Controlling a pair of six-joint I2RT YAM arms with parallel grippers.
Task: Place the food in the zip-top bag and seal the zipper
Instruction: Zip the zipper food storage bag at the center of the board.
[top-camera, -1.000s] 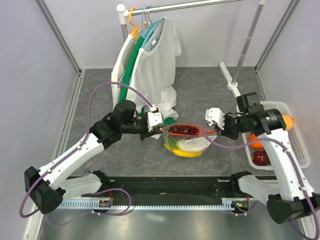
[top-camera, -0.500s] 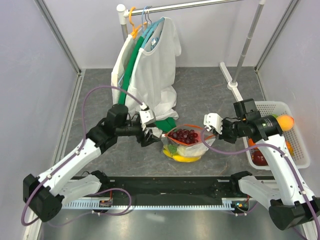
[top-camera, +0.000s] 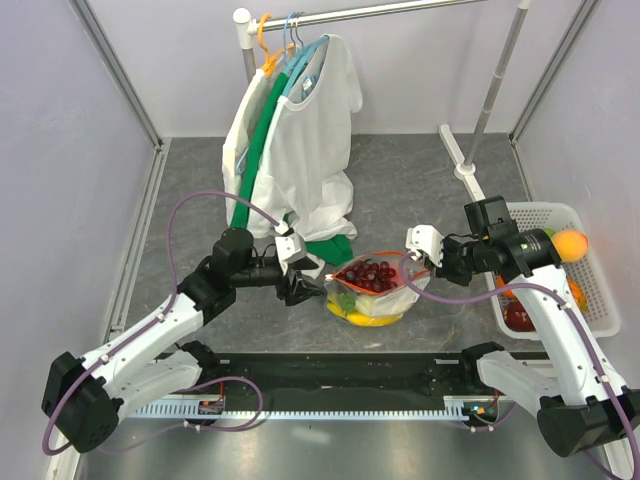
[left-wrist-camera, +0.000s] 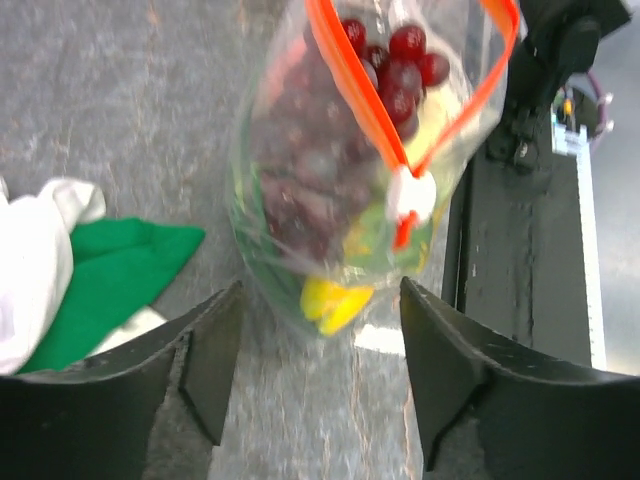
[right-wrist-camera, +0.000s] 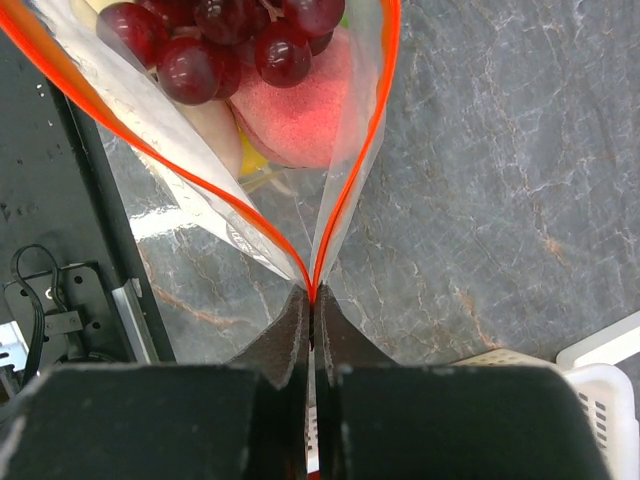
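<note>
the clear zip-top bag (top-camera: 372, 292) is pictured at the middle of the dark grey counter (top-camera: 400, 180), toward its near edge, between the two claws. its mouth is held open in a leaf shape, the two halves of the red-orange zipper (left-wrist-camera: 352, 80) parted and meeting at each end. the small white slider (left-wrist-camera: 411, 195) is seen at the left end. dark red grapes (top-camera: 368, 272) are piled at the top of the bag, a pink-red piece (right-wrist-camera: 300, 112) is seen beneath them, and yellow bananas (top-camera: 370, 319) lie at the bottom, with something green low on the left side.

the bag's right corner, where the zipper halves meet, is pinched by the right claw (right-wrist-camera: 311, 305), its fingers pressed flat together on the plastic. the left claw (left-wrist-camera: 318, 298) is spread wide and nothing is gripped by it. it is held just left of the bag, the slider end framed between its fingers but apart from them.

to the right, a white slatted basket (top-camera: 598, 285) is set beside the right arm, with an orange-yellow fruit (top-camera: 568, 243) at its far edge and a red piece (top-camera: 518, 316) inside. white and green garments (top-camera: 300, 130) are hung on a rail on the far side of the bag, their hems pooled on the counter. a green fold (left-wrist-camera: 110, 265) lies close to the left claw.
</note>
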